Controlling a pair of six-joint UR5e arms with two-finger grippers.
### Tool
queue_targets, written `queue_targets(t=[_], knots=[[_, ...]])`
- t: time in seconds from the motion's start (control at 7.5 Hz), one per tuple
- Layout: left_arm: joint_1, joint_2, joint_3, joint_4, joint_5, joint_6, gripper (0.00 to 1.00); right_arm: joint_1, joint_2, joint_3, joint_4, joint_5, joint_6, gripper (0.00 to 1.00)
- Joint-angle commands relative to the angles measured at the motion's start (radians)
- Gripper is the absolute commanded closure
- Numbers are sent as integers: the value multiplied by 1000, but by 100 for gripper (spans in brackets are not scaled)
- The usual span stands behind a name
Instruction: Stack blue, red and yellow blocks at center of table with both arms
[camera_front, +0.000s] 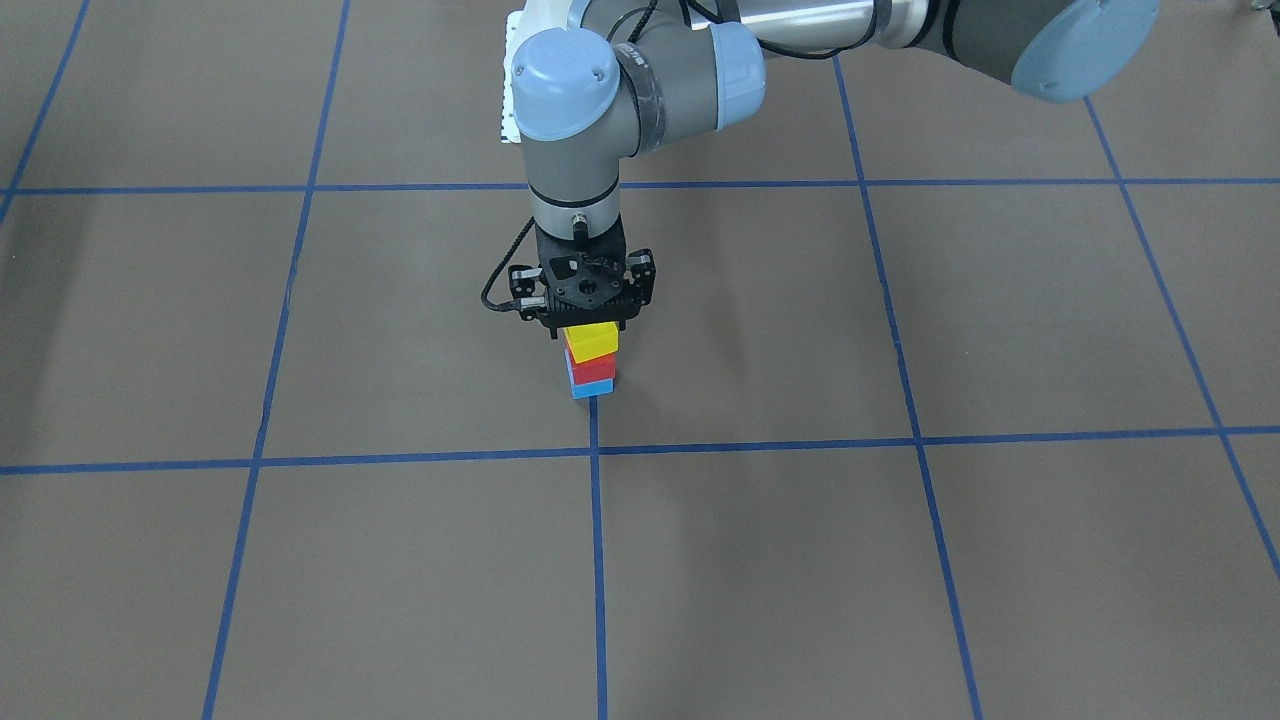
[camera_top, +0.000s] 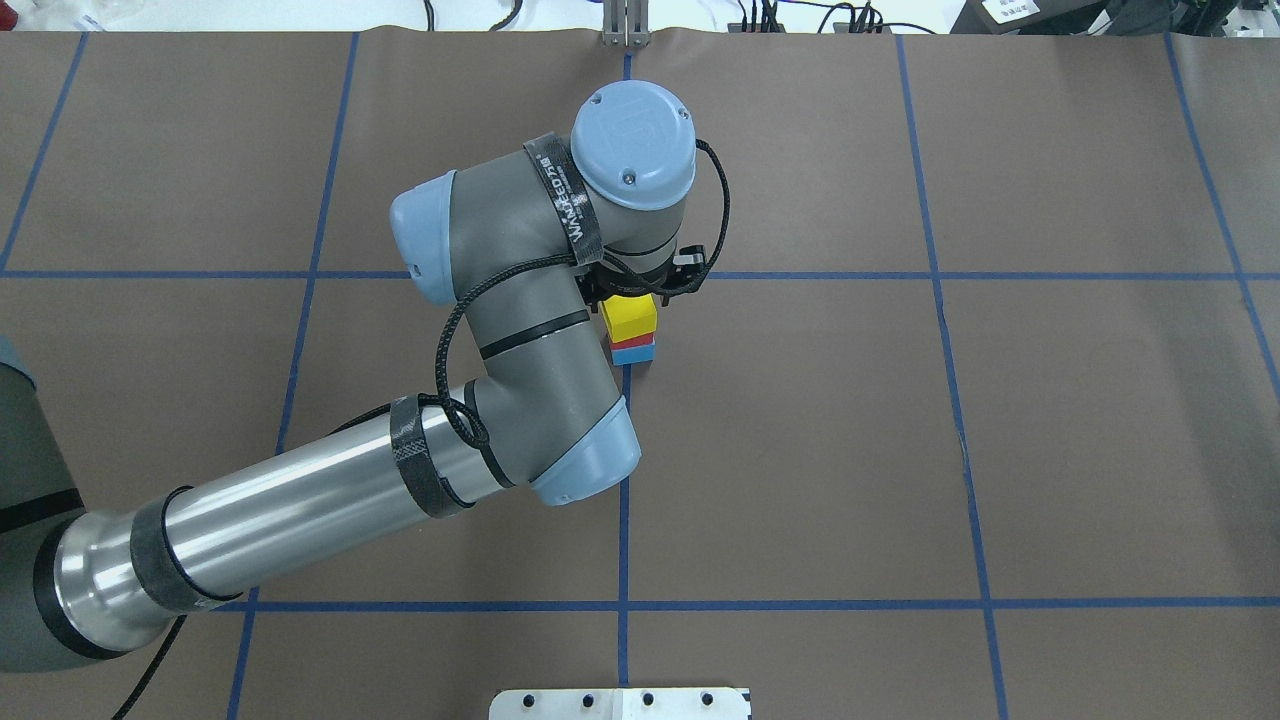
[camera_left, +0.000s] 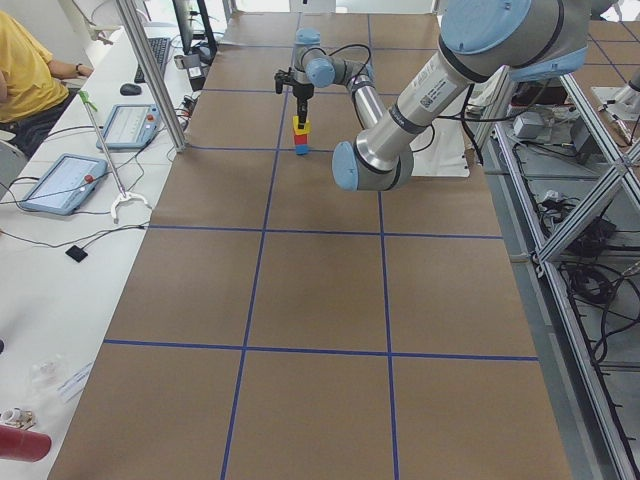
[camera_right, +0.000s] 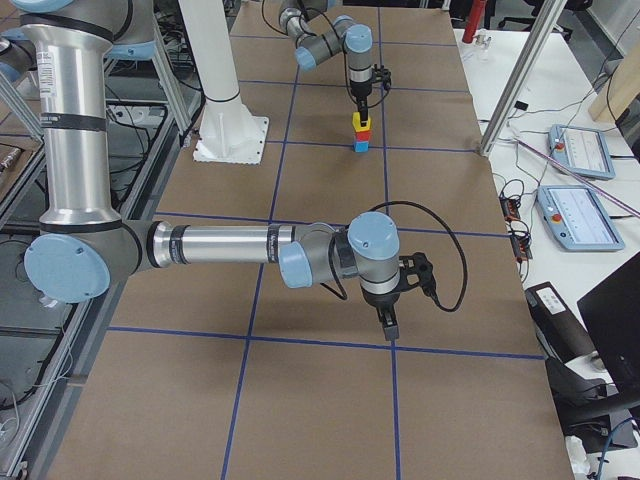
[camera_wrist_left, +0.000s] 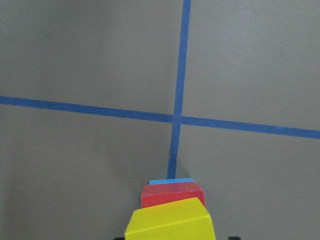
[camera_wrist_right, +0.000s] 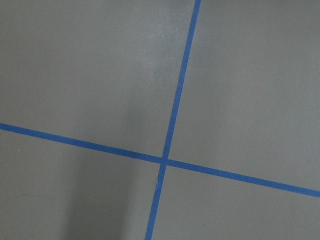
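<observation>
The blue block (camera_front: 592, 388) sits on the desk (camera_front: 900, 560) with the red block (camera_front: 592, 369) on top of it and the yellow block (camera_front: 592, 340) on top of that. Together they make one upright column, and the yellow block is turned slightly askew to the red one. The column stands on a blue tape line (camera_front: 597, 520), close to where that line meets another, near the middle of the desk. The left gripper (camera_front: 590, 315) points straight down over the column, its black body just above the yellow block and its jaws on either side of the block's upper part. They stand a little clear of the block. The right gripper (camera_right: 388, 325) points down at bare desk beside another tape crossing, well apart from the column. How wide it stands I cannot tell.
</observation>
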Motion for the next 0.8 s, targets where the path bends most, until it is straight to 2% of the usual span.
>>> queue_targets(t=[0.0, 0.13, 0.27, 0.4, 0.53, 0.67], knots=[[-24, 0, -29, 2, -5, 65, 0, 0, 0, -4, 2, -2, 0, 0], [-69, 23, -102, 55, -33, 164, 0, 0, 0, -4, 2, -2, 0, 0], [-124, 99, -248, 159, -78, 300, 0, 0, 0, -4, 0, -2, 0, 0], [-209, 224, -446, 265, -144, 460, 0, 0, 0, -4, 0, -2, 0, 0], [-330, 391, -615, 290, -222, 668, 0, 0, 0, -4, 0, -2, 0, 0], [-486, 560, -680, 289, -317, 901, 0, 2, 2, -4, -2, -2, 0, 0]])
